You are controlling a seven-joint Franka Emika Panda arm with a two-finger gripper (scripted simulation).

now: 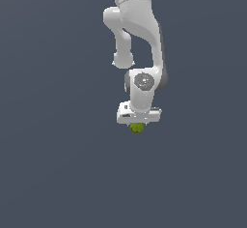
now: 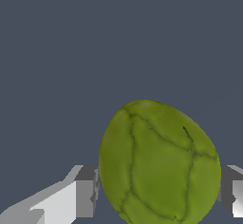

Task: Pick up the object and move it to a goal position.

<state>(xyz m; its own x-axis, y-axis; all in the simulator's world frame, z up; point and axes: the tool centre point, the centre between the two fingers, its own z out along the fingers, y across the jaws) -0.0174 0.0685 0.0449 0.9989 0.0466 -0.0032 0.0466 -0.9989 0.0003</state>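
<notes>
The grey counter fills both views and carries no visible marker for a goal, so the place to aim for cannot be read from here. The white arm reaches down over it, its gripper pointing straight at the surface, and the object, a lumpy olive-lime blob, sits directly under the hand, between the jaws. In the wrist view one grey finger pad appears to touch the blob's side and the other meets it on the opposite side, so the jaws look closed around the object, though how firmly they press cannot be told. The main risk is the shape: rounded, uneven sides give flat pads little to bite on, so a light or off-centre squeeze could let it roll or squirt out during a lift or a quick sideways move. Whether the blob rests on the counter or hangs clear is unclear, so dragging it along the surface is another way to lose it
</notes>
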